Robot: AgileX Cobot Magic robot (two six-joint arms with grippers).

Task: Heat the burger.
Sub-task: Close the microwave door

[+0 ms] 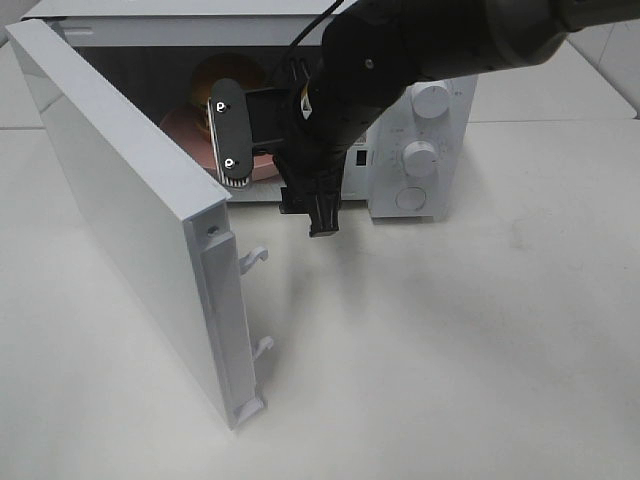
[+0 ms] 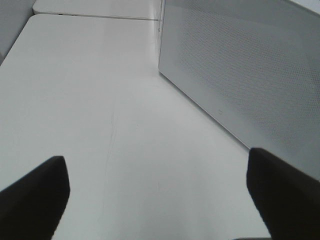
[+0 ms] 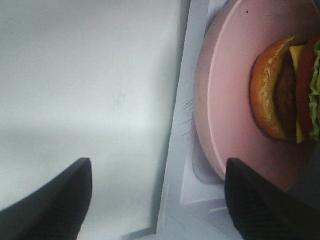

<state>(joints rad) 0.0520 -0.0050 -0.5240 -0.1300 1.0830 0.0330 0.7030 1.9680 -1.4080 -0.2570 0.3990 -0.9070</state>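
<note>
**Colleague:** What could go wrong from here?

**Me:** Mostly my own arm. In the high view it reaches in from the upper right of the frame, and my right claw (image 3: 157, 172) is at the mouth of the microwave (image 1: 425, 60), right of the open door (image 1: 130, 220). If that door swings while I'm in the opening, it hits me. The pink plate (image 3: 235, 75) worries me too. From my wrist its rim looks very near the front sill. A careless pull-out could let a finger hook that rim and drag the plate forward, and then the door might not close.

**Colleague:** Are you holding anything?

**Me:** No. My right claw is released, fingers spread wide with nothing between them. My left claw (image 2: 156, 160) is spread just as wide and empty, hanging over the bare table (image 1: 450, 350) beside the door's dotted outer face.

**Colleague:** And the burger?

**Me:** The burger (image 3: 282, 90) sits on the plate inside the microwave, in the upper middle of the high view, half hidden by my arm. From my wrist I see a glossy golden-brown bun, a dark patty, a yellow cheese slice, something red and a green lettuce frill. It looks whole and stacked, and well in from the plate's rim.

**Colleague:** So what's left?

**Me:** As I judge it, get clear, shut the door, then set the dials (image 1: 430, 100).
</note>
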